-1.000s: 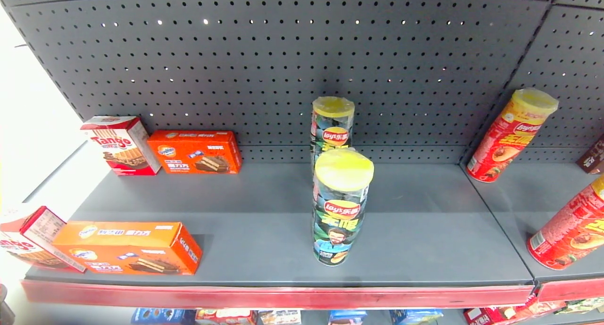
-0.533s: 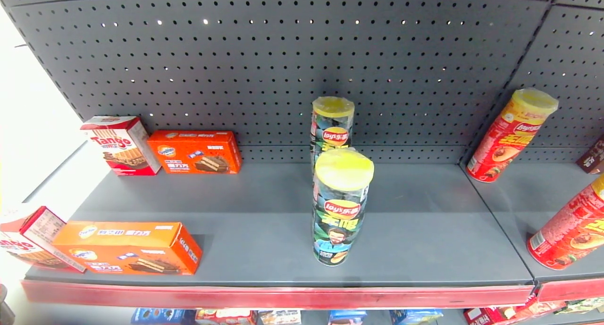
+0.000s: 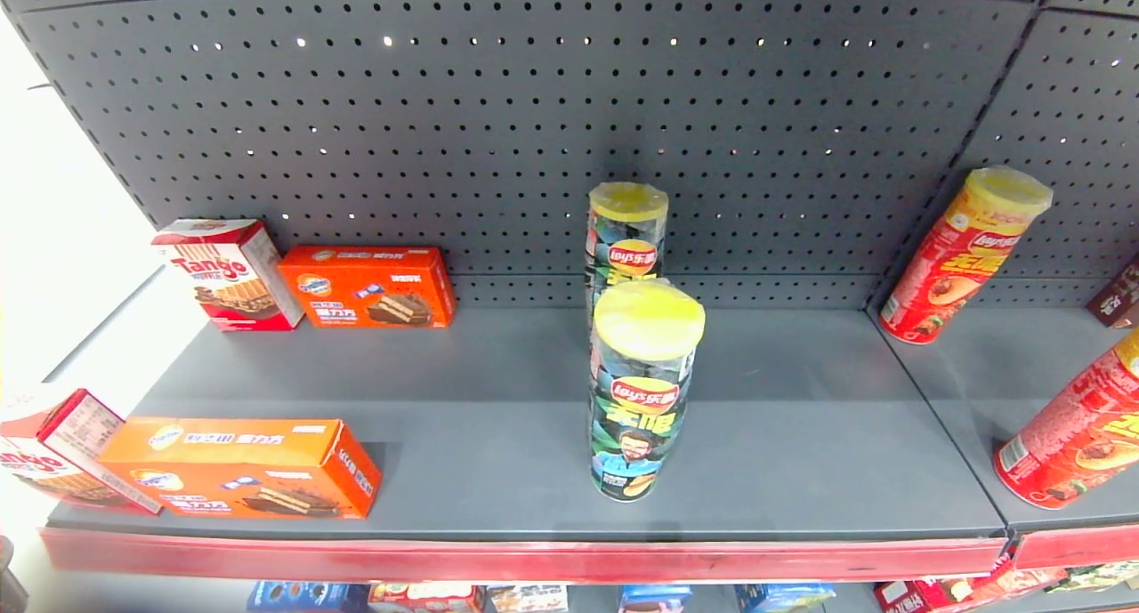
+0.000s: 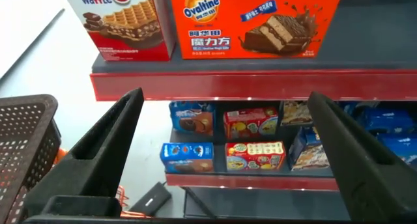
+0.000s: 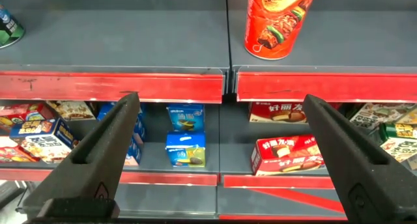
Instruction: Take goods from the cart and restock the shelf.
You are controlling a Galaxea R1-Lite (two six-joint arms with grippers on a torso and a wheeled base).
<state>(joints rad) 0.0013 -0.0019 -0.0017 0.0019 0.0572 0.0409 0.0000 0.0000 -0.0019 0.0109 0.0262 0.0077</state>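
The left gripper (image 4: 225,159) and right gripper (image 5: 221,159) are spread wide and empty, I think ready to fetch goods from the cart (image 4: 23,146) nearby for the shelf (image 3: 801,453), where two chip cans (image 3: 642,391) stand mid-frame.

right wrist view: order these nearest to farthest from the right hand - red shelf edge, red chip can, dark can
1. red shelf edge, straight ahead of the right hand
2. red chip can, standing just behind that edge
3. dark can, far off to the side on the next shelf panel
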